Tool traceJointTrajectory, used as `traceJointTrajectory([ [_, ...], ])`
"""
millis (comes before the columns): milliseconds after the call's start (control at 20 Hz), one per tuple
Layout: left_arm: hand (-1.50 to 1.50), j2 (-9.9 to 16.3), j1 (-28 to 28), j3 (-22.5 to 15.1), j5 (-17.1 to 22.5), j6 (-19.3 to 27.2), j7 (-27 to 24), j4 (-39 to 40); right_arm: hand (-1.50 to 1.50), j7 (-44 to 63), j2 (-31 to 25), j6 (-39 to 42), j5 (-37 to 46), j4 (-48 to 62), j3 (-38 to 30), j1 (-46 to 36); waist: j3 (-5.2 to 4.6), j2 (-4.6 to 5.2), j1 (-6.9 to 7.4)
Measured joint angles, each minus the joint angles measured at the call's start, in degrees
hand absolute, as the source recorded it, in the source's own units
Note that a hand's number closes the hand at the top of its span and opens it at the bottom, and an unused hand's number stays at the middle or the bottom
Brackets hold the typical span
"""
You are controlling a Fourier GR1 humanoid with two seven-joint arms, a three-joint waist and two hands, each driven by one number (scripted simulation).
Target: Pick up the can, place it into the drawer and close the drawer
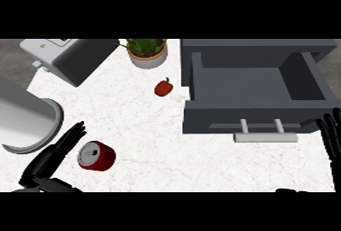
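A red can (97, 155) with a silver top stands on the white marble counter (166, 149) at the lower left. My left hand (54, 155) lies just left of it, fingers straight and pointing up, open; whether they touch the can I cannot tell. The grey drawer (256, 88) stands pulled out at the upper right, its inside bare, with a pale handle (265, 136) on its front. My right hand (331, 133) shows at the right edge beside the drawer's front corner, fingers straight and up, open.
A red pepper (163, 87) lies left of the drawer. A potted plant (147, 52) stands at the back. A grey toaster (66, 56) sits at the upper left. A large metal pot (23, 119) stands at the left edge above my left hand.
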Motion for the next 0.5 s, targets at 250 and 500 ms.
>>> traceJointTrajectory([
  [250, -1.50, 0.4, -3.6, -0.7, -1.1, 1.7, -2.7, 7.1, -1.50, 2.0, -1.1, 0.7, -1.8, -1.4, -1.6, -0.7, 0.00, 0.01, -0.10],
  [500, -1.50, 0.4, -6.3, -1.5, -1.6, 3.0, -4.4, 11.4, -1.50, 3.1, -0.3, 0.3, -1.3, -2.7, -0.9, -0.3, -0.01, 0.01, -0.09],
])
